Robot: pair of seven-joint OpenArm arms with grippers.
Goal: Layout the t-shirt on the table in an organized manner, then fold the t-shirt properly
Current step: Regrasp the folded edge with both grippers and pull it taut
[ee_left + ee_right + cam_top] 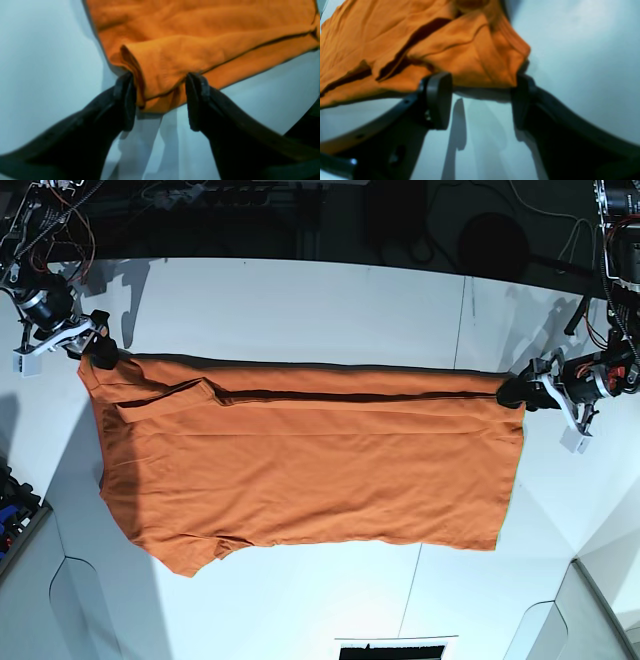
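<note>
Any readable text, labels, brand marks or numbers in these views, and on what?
None can be read.
t-shirt: plain orange, no print and no tag showing.
table: bare white, unmarked.
Dark strip at the base view's bottom edge: too small to read.

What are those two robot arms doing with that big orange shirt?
They are folding it. The t-shirt lies spread across the white table, and one long edge is already folded over, making a dark crease line along the top. The left gripper is at one end of that folded edge, with its jaws part open around a corner of cloth. The right gripper is at the other end, near the sleeve, jaws also part open with the cloth's edge between them.
</note>
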